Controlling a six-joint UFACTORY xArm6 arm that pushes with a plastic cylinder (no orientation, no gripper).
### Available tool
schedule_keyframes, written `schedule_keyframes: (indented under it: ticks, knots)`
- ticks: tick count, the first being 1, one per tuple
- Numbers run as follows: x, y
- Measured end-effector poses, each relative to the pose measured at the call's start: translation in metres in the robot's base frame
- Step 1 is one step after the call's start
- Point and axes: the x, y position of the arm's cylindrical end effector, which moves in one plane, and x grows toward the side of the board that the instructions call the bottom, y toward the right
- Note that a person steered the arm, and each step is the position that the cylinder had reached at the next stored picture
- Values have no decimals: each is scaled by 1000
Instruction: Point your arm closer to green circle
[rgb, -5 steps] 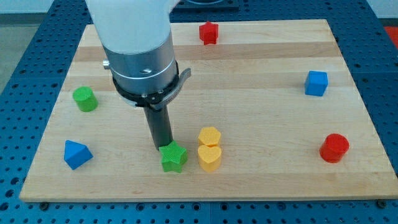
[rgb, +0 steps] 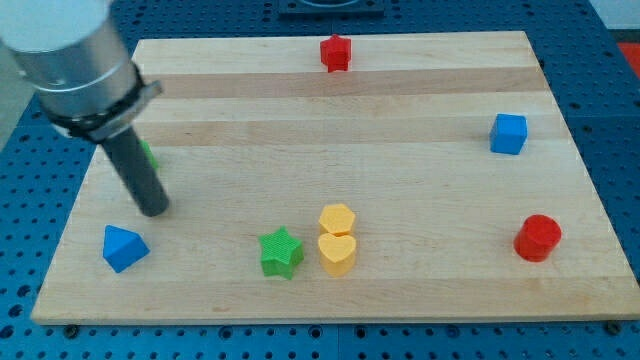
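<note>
The green circle (rgb: 148, 156) sits near the board's left edge, almost wholly hidden behind my rod; only a green sliver shows at the rod's right side. My tip (rgb: 153, 209) rests on the board just below the green circle and above-right of the blue triangle (rgb: 124, 247).
A green star (rgb: 281, 252) sits at the bottom centre beside a yellow heart (rgb: 337, 254) and a yellow hexagon (rgb: 337, 219). A red star (rgb: 336, 52) is at the top, a blue cube (rgb: 508, 133) at the right, a red cylinder (rgb: 538, 238) at the lower right.
My rod has swung left from just above the green star to the green circle, now covering most of it. No block has moved.
</note>
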Motion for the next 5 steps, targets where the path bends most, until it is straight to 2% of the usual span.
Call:
schedule_keyframes:
  ticks: [5]
  knots:
    - [0, -49]
